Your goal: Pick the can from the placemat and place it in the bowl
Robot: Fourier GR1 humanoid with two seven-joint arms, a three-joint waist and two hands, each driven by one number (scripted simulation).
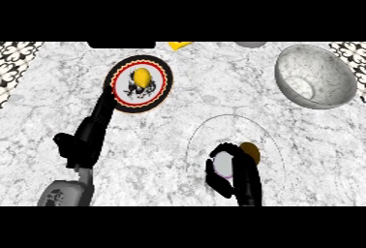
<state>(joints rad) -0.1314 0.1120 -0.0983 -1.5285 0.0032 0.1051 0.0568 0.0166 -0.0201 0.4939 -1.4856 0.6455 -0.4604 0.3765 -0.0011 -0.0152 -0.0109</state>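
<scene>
Left hand [77, 147] open, fingers up, counter's front-left; patterned plate [160, 94] with yellow item [143, 76] behind it; right hand [241, 180] curled round can [225, 162] within placemat [236, 128], front-middle; bowl [325, 68] back-right, well apart

Right hand wrapped tight, left hand stretched long.
The right hand [241, 181] rises from the lower edge, fingers and thumb curled round the can [223, 162]. Over on the other side, the grey left forearm [66, 194] angles in and the left hand [79, 145] reaches up-view, fingers apparently straight, though they merge into one dark shape.
</scene>
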